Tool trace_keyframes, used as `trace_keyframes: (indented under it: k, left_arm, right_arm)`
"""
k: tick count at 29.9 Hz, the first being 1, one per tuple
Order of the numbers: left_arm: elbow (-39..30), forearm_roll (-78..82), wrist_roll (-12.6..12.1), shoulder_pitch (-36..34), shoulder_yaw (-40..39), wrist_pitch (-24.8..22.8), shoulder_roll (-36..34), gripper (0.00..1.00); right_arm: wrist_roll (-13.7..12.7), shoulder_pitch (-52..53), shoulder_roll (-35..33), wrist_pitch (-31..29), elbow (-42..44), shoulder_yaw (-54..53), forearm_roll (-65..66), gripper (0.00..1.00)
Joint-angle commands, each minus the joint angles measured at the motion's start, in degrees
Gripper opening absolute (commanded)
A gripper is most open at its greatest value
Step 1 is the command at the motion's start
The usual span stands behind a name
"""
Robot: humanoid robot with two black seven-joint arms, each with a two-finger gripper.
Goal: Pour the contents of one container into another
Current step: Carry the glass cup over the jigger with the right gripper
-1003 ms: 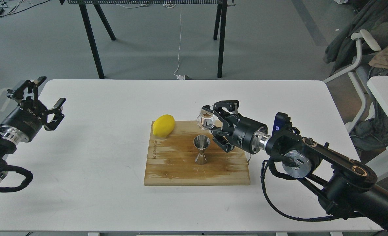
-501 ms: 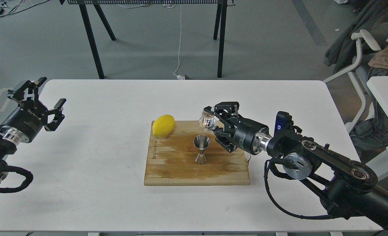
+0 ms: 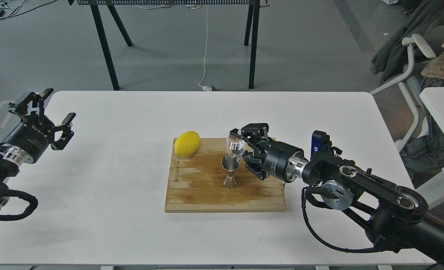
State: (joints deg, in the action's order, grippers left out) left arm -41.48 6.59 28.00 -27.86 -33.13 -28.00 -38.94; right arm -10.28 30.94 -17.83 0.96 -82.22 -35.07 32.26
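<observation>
The shiny steel jigger (image 3: 230,171) stands upright in the middle of a wooden cutting board (image 3: 199,187). My right gripper (image 3: 240,148) is shut on the small clear glass cup (image 3: 235,147), which hangs tilted on its side just above the jigger's mouth, close to its rim; whether they touch I cannot tell. What the cup holds is too small to make out. My left gripper (image 3: 44,112) is open and empty, hovering over the table's far left corner.
A yellow lemon (image 3: 187,143) lies on the board's back left corner, a short way left of the cup. The white table (image 3: 113,225) carries the board. Chairs with clothes stand off to the right.
My right gripper has carried the glass cup slightly down and left, just over the jigger's mouth. The left arm has stayed in place.
</observation>
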Motion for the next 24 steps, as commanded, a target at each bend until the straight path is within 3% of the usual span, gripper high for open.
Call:
trace_keyframes:
  k: [1, 24]
  left_arm:
    - [0.0, 0.0, 0.0, 0.0, 0.0, 0.0, 0.0, 0.86]
    - [0.79, -0.09, 0.0, 0.09, -0.09, 0.0, 0.09, 0.86]
  right_arm:
    - [0.0, 0.17, -0.01, 0.01, 0.04, 0.09, 0.96, 0.37]
    - [0.35, 2.11, 0.34, 0.01, 0.13, 4.13, 4.56, 0.37]
